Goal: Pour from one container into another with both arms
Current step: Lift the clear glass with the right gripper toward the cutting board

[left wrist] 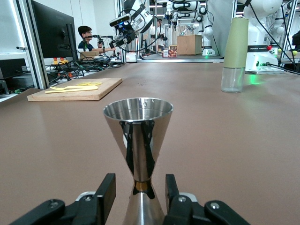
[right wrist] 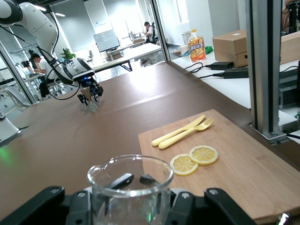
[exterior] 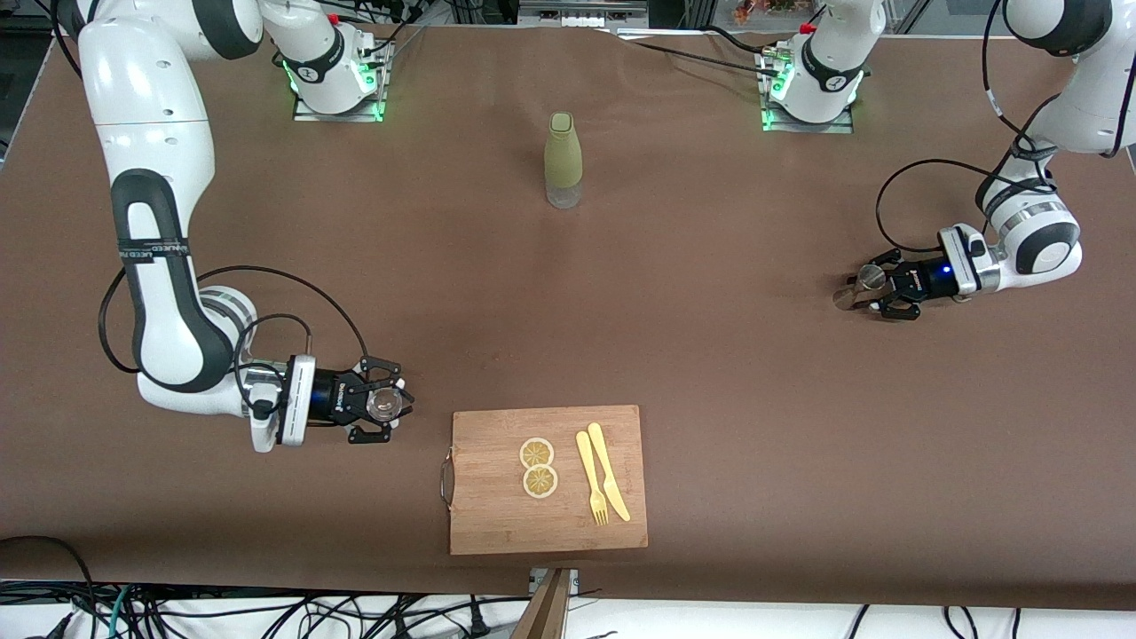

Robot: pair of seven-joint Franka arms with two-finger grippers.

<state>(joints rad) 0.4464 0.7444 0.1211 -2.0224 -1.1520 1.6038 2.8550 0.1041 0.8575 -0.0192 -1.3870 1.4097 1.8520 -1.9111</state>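
front view: right gripper (exterior: pixel 383 406) clamped on small glass pitcher (exterior: pixel 384 404) beside the cutting board (exterior: pixel 548 532); left gripper (exterior: pixel 874 291) around the steel jigger (exterior: pixel 863 286).
left wrist: fingers (left wrist: pixel 106 191) either side of the jigger's waist, contact unclear; could tip.
right wrist: pitcher might slip; brown table (right wrist: pixel 117 117), lab room.

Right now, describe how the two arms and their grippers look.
Both arms are glossy white with dark grey joint sections and loose black cables looping near the wrists. The left gripper and right gripper are small, black and two-fingered. Green lights glow at both bases, and a blue light shows by the left wrist.
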